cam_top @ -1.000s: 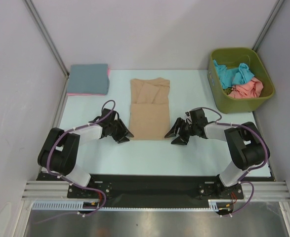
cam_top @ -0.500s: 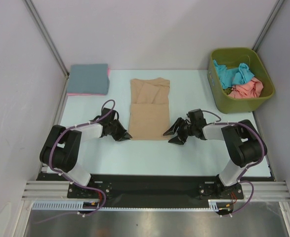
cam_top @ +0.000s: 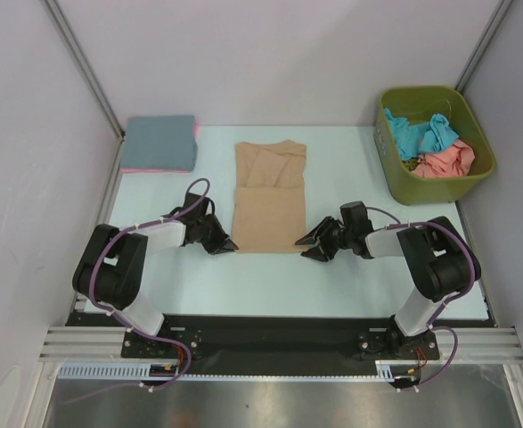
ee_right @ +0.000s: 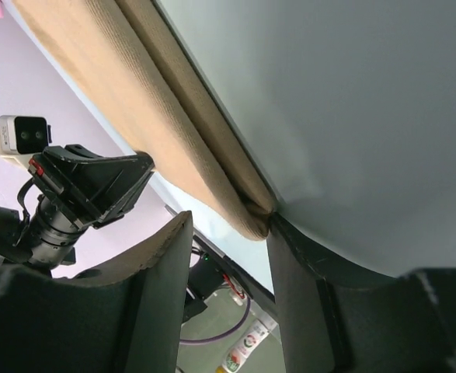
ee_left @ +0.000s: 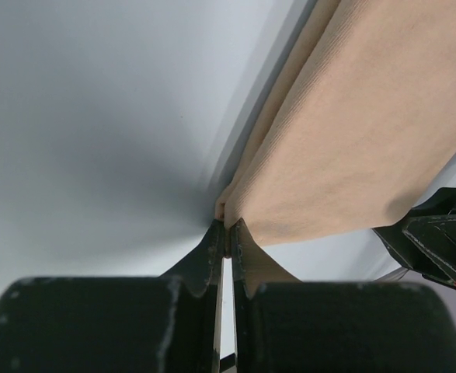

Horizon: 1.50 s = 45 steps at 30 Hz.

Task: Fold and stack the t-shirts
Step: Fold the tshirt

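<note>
The tan t-shirt (cam_top: 270, 198) lies folded into a long strip in the middle of the table. My left gripper (cam_top: 224, 243) is at its near left corner; in the left wrist view the gripper (ee_left: 227, 227) is shut, pinching the tan t-shirt's (ee_left: 352, 132) corner edge at its tips. My right gripper (cam_top: 305, 246) is at the near right corner. In the right wrist view it (ee_right: 229, 225) is open, with the tan t-shirt's (ee_right: 134, 109) corner between the fingers, against one finger. A slate blue t-shirt (cam_top: 159, 141) lies folded on a pink one (cam_top: 132, 168) at the back left.
An olive-green bin (cam_top: 419, 185) stands at the back right, holding crumpled teal (cam_top: 419, 134) and salmon (cam_top: 446, 161) t-shirts. Grey walls and metal posts enclose the table. The arm bases sit on a black rail at the near edge.
Both grippers have crept inward to the tan shirt's near corners; the right one has moved further left. The shirt has not shifted.
</note>
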Motion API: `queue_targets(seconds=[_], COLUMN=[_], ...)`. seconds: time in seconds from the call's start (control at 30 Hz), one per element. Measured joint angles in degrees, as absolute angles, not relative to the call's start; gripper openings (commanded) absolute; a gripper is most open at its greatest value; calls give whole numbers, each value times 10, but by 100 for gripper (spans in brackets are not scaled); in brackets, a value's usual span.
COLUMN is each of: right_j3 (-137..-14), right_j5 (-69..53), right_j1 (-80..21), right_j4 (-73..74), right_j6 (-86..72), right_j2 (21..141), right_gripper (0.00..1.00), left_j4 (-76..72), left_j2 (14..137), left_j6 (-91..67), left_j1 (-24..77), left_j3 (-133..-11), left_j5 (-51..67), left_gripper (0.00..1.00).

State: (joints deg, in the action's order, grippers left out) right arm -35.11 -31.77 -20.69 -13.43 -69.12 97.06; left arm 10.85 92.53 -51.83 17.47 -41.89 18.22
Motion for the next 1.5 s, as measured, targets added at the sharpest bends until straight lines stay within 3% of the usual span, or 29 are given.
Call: queue_targets(seconds=[0.23, 0.43, 0.5, 0.6, 0.63, 0.97, 1.5], right_j3=[-350, -350, -351, -352, -352, -346, -182], right_j5=[-301, -294, -293, -285, -283, -255, -232], right_j1=[-205, -200, -198, -197, -197, -227, -277], right_j4=[-132, -130, -129, -125, -124, -96, 52], right_j6=[-700, -699, -696, -682, -675, -551, -508], right_j2=[965, 966, 969, 975, 977, 940, 663], right_gripper=[48, 40, 32, 3, 0, 0, 0], left_j4=[112, 116, 117, 121, 123, 128, 215], left_j2=[926, 928, 929, 930, 930, 877, 621], left_j6=[-509, -505, -504, -500, -496, -475, -600], left_j1=[175, 175, 175, 175, 175, 200, 394], left_j3=[-422, -425, -427, -429, -430, -394, -222], left_j5=[182, 183, 183, 183, 183, 134, 77], left_gripper=[4, 2, 0, 0, 0, 1, 0])
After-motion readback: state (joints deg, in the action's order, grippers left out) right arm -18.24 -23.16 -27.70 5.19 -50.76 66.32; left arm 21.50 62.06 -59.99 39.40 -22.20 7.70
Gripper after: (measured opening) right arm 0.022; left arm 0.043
